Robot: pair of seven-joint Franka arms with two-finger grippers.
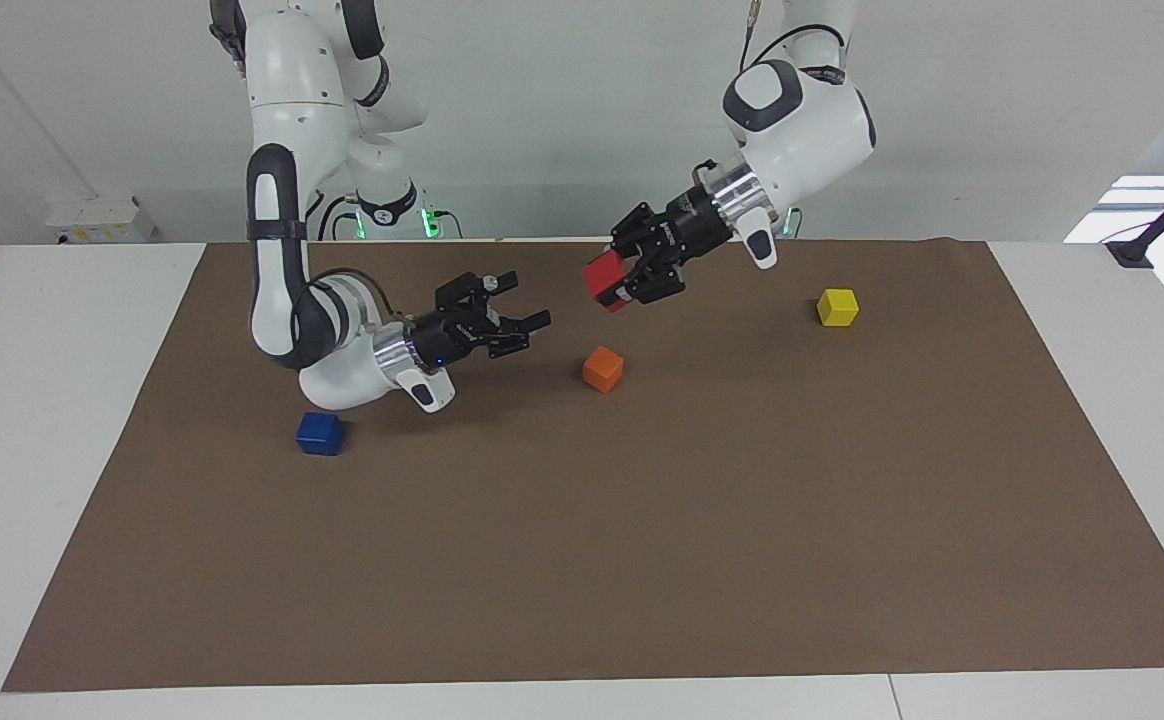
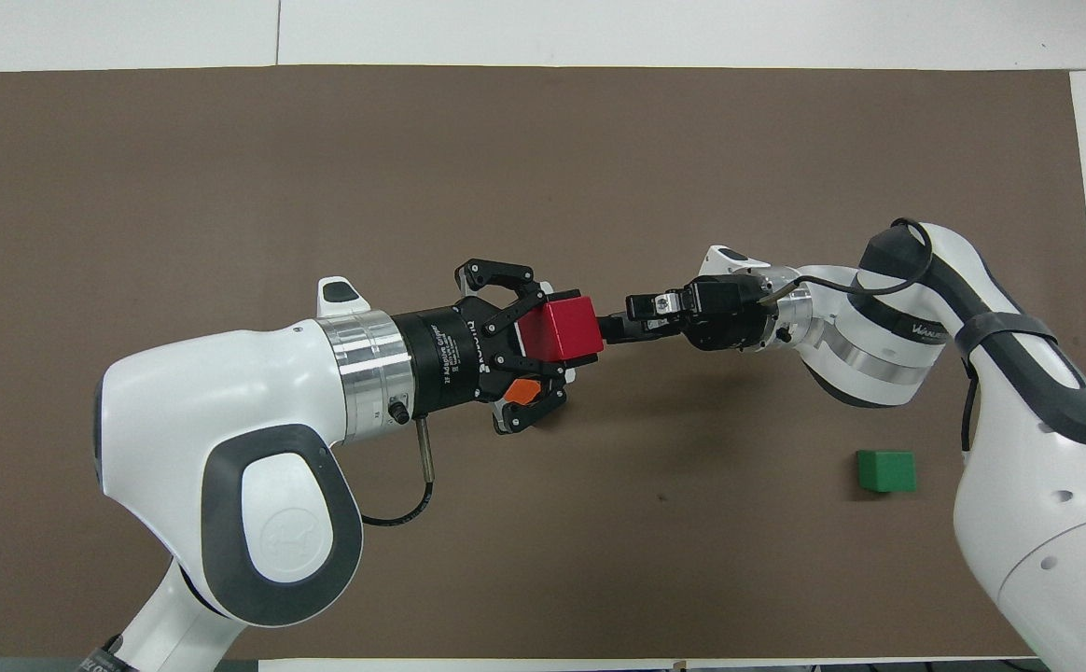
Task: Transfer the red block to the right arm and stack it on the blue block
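Likely light, rigid and smooth-faced, the red block [image 1: 604, 280] sits clenched in the left gripper [image 1: 620, 283], so you take its free faces with the right gripper [image 1: 524, 330], jaws spread.

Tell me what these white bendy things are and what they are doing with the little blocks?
They are two robot arms at a table with a brown mat. One picture looks at them from across the table, the other looks down from above. Each arm ends in a black pincer. The left pincer is up in the air, shut on the red block. The right pincer is open and points toward it, but does not touch it yet. Lying on the mat are an orange block, a yellow block, a blue block and a green block, which only shows from above.
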